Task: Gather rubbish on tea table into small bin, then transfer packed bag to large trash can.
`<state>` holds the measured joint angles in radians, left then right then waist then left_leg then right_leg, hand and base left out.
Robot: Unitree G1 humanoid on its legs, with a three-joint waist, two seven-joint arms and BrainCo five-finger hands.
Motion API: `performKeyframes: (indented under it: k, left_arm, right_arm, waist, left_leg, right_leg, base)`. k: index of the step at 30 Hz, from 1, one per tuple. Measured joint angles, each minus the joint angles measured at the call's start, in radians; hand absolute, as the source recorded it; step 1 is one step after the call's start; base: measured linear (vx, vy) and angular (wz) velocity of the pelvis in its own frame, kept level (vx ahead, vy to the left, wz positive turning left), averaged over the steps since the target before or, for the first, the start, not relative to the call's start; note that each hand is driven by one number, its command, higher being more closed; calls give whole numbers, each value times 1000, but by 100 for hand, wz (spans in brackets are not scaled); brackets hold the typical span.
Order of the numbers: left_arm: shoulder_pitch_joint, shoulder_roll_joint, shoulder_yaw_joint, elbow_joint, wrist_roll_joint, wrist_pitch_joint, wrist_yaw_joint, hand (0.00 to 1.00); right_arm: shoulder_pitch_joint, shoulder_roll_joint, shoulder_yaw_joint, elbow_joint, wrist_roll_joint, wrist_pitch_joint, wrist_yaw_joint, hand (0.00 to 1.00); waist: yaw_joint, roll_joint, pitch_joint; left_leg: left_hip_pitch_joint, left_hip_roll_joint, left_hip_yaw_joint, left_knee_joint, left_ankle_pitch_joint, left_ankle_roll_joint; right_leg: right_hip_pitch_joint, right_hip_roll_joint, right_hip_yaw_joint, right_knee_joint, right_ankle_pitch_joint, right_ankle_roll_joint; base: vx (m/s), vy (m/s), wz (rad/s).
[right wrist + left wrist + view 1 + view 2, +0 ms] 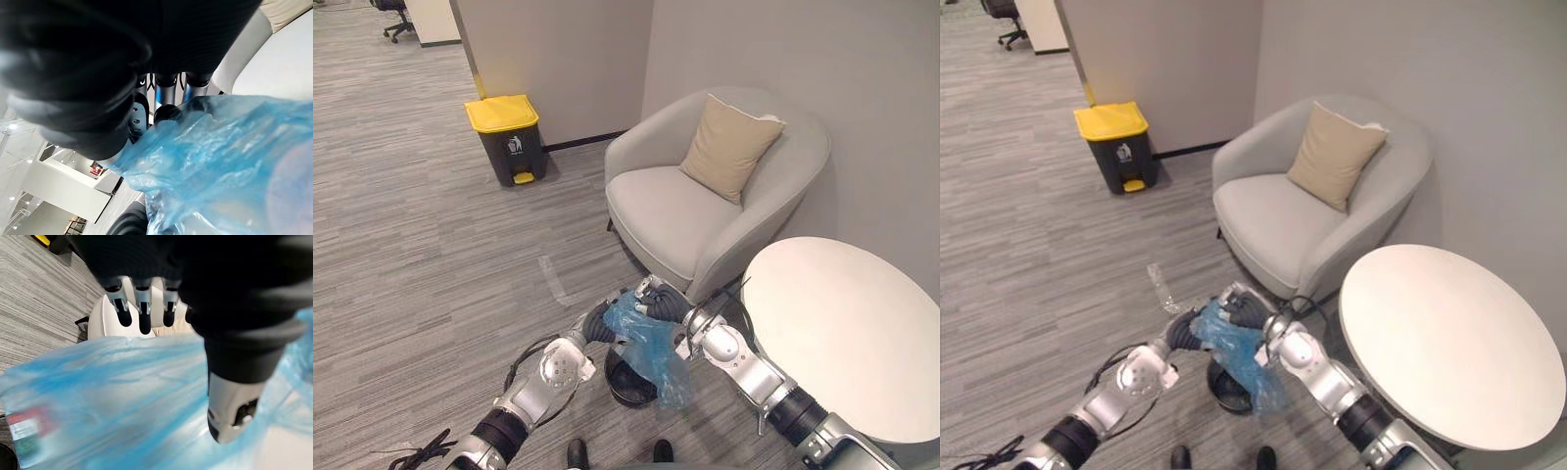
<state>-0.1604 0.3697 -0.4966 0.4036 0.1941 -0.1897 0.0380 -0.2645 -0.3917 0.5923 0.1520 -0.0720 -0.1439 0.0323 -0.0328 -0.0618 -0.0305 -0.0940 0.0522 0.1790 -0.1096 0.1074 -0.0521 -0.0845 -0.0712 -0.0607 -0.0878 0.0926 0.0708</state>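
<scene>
**Lift the bag clear, neck held tight**

The blue plastic bag point(651, 352) hangs over the small black bin point(622, 384) on the floor, in front of the armchair point(705, 215) and left of the round tea table point(847, 333). The right hand point(658, 297) is clamped on the bag's bunched neck. The left hand point(607, 321) lies against the bag, but whether it grips is unclear. The bag should probably rise straight up, past the bin's rim, before any carrying. Grey striped carpet point(411, 274) runs to the yellow-lidded trash can point(506, 137), well apart by the wall.
</scene>
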Motion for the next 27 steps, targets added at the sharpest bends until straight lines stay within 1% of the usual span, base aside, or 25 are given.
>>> performKeyframes:
  k: [4, 7, 9, 12, 16, 21, 22, 23, 24, 27]
  left_arm:
    - [0, 16, -1, -3, 0, -1, -5, 0]
    - [0, 31, -4, -22, 0, -2, -10, 0]
    - [-14, 41, -14, -30, -2, -2, -26, 0]
    - [-80, 54, -63, -32, -22, -2, -40, 0]
    - [-111, 56, -70, -58, -42, -2, -41, 0]
    - [-112, 60, -71, -63, -73, -11, -41, 0]
    - [-113, 59, -70, -63, -102, -21, -40, 0]
    - [-113, 58, -71, -62, -109, -21, -40, 0]
    - [-113, 58, -70, -62, -110, -21, -40, 100]
    - [-113, 56, -70, -54, -114, -21, -40, 100]
  right_arm:
    - [0, -1, -1, -9, 8, 0, 1, 100]
    - [0, -1, -1, -44, 37, 0, 7, 100]
    - [0, -2, 1, -94, 53, 0, 10, 100]
    - [-16, 1, 13, -182, 95, -3, 30, 100]
    - [-78, -3, 42, -216, 135, -4, 36, 100]
    - [-127, -2, 53, -224, 162, -2, 36, 100]
    - [-189, 6, 73, -225, 194, 8, 27, 100]
    - [-200, 20, 80, -225, 194, 15, 24, 100]
    - [-200, 26, 80, -225, 195, 17, 23, 100]
    - [-207, 47, 80, -225, 201, 20, 18, 100]
  waist:
    - [-1, 0, 0]
    - [-3, 0, 0]
    - [-5, 0, -1]
    - [-6, -1, -2]
    - [-17, -2, -4]
    - [-16, -3, -5]
    - [-15, -1, -11]
    - [-15, 0, -12]
    - [-15, 0, -12]
    - [-14, 0, -12]
  left_leg:
    - [0, 0, -1, 0, -3, -4]
    - [0, 0, -1, 0, -3, -5]
    - [0, 0, -1, 0, -3, -5]
    - [0, 0, 1, 0, -2, -4]
    - [0, 1, 7, 0, 0, 0]
    - [0, 4, 19, 2, -1, -2]
    - [-10, 8, 23, 2, -6, -9]
    - [-9, 10, 24, 5, -3, -6]
    - [-9, 10, 23, 6, -3, -6]
    - [-9, 11, 23, 6, -3, -7]
  right_leg:
    - [1, 0, -1, 0, 0, 0]
    - [1, 0, -2, 0, 0, 0]
    - [1, 0, -2, 0, 0, 0]
    - [0, 0, 0, 0, 4, -5]
    - [-2, 1, 6, 0, 6, -9]
    - [-5, 5, 18, 0, 8, -11]
    - [-20, 9, 20, 0, 9, -14]
    - [-20, 10, 20, 0, 9, -15]
    - [-20, 11, 20, 0, 9, -15]
    - [-19, 13, 20, 0, 9, -15]
  base:
    - [0, 0, 0]
    - [0, 0, 0]
    - [0, 0, 0]
    - [1, 1, -1]
    - [0, 0, -5]
    - [3, 1, -8]
    - [42, 4, -7]
    - [39, 3, -5]
    - [46, -2, 0]
    - [10, 0, 0]
